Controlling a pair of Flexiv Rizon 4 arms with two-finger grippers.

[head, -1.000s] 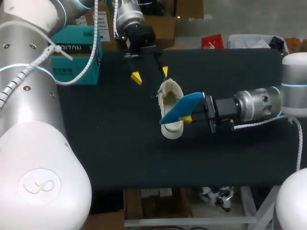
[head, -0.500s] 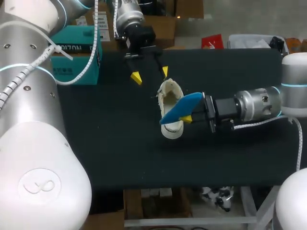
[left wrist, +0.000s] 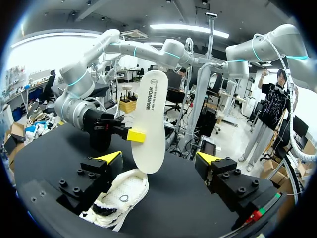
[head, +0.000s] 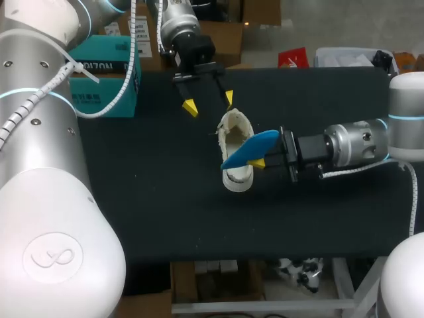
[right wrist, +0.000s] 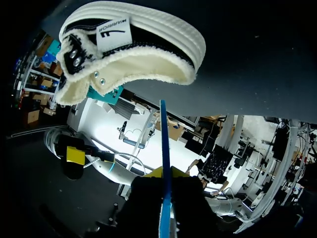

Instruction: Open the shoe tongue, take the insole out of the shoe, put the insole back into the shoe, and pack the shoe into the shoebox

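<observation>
A cream-white shoe (head: 235, 159) lies on the black table (head: 159, 199), its opening facing up. My right gripper (head: 262, 161) is shut on a blue insole (head: 250, 148) and holds it just above the shoe's middle. From the right wrist the insole (right wrist: 164, 163) is edge-on between the fingers, with the shoe (right wrist: 133, 49) ahead. My left gripper (head: 209, 103) hangs open over the table just behind the shoe's far end, holding nothing. In the left wrist view the insole's white printed top face stands upright ahead of the left gripper (left wrist: 159, 157), above the shoe (left wrist: 119, 198).
A teal shoebox (head: 106, 73) stands at the table's back left corner, behind my left arm. The table's front edge (head: 265, 255) runs below the shoe, with bare black surface to the shoe's left and front.
Almost nothing has changed. My right gripper and the insole have shifted very slightly, and my left gripper has stayed open in nearly the same place.
</observation>
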